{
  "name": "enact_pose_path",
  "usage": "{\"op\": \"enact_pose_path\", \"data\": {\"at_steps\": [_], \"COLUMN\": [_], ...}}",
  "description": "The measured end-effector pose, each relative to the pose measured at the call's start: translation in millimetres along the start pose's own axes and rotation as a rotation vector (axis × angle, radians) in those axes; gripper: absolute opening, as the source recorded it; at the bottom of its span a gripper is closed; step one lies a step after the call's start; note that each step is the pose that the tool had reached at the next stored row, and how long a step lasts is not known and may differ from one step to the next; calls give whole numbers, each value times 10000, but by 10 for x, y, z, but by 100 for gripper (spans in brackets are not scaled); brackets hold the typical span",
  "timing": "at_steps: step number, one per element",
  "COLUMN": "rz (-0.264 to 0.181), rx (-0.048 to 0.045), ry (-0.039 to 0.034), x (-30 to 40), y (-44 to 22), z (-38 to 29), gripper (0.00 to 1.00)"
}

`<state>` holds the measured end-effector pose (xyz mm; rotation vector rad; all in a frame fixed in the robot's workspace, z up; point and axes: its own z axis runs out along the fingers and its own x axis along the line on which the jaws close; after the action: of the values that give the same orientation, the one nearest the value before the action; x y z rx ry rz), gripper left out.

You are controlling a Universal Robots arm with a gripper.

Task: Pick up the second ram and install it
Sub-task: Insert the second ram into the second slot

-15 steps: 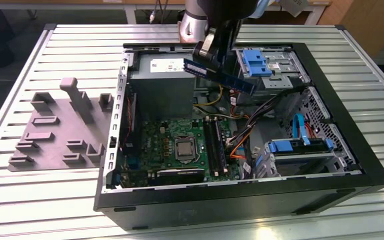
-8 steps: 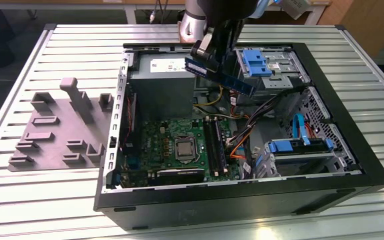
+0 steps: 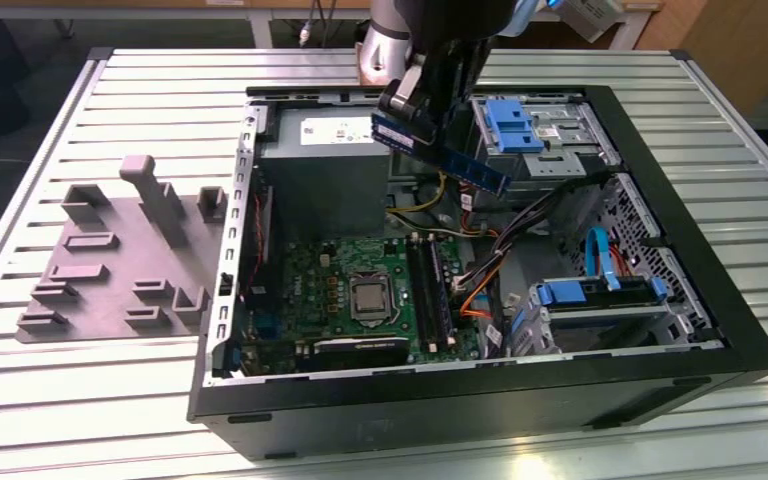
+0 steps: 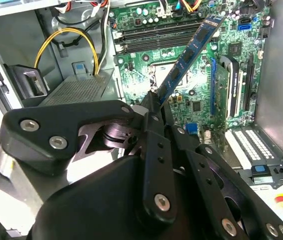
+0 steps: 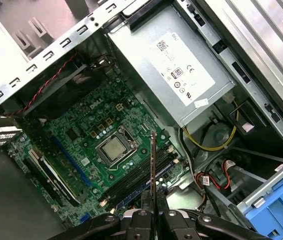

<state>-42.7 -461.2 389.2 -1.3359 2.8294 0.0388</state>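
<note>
1. Gripping the second ram (image 3: 474, 168), our gripper (image 3: 408, 125) hung above the open computer case (image 3: 704, 330) in the exterior view, near the case's far wall and over the gap between the grey power supply (image 3: 324, 165) and the drive bay.
2. We saw its fingers (image 5: 140, 220) pressed together on the stick near its middle in the first wrist view, where the stick (image 5: 153, 170) appeared edge-on as a thin dark line rising from between them.
3. We saw in the second wrist view that the second ram (image 4: 187, 54) was a long dark blue strip with a row of small chips, reaching out of the gripper (image 4: 157, 105) at a slant across the green motherboard (image 4: 191, 85) without touching it.
4. We noted in the exterior view that the stick's lower end tilted down towards the exterior view's right, close to the blue drive bracket (image 3: 511, 125) and held in the air above the cables.
5. We found the motherboard (image 3: 357, 290) lying on the case floor well below the stick, with the bare processor (image 3: 368, 298) at its middle and the long black memory sockets (image 3: 430, 290) just beside it on the exterior view's right.
6. We could make out the same sockets (image 5: 131, 182) in the first wrist view, running beside the processor (image 5: 113, 149) and lying close under the held stick's edge.
7. We saw the grey moulded holder plate (image 3: 117, 255) with its upright posts resting on the slatted table (image 3: 91, 400), outside the case on the exterior view's left.
</note>
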Motion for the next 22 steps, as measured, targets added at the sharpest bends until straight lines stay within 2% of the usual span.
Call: {"op": "enact_pose_path", "data": {"at_steps": [13, 22], "rz": [69, 562], "rx": [2, 13], "ry": [-1, -8], "x": [0, 0], "y": [0, 0], "z": [0, 0], "gripper": [14, 14]}}
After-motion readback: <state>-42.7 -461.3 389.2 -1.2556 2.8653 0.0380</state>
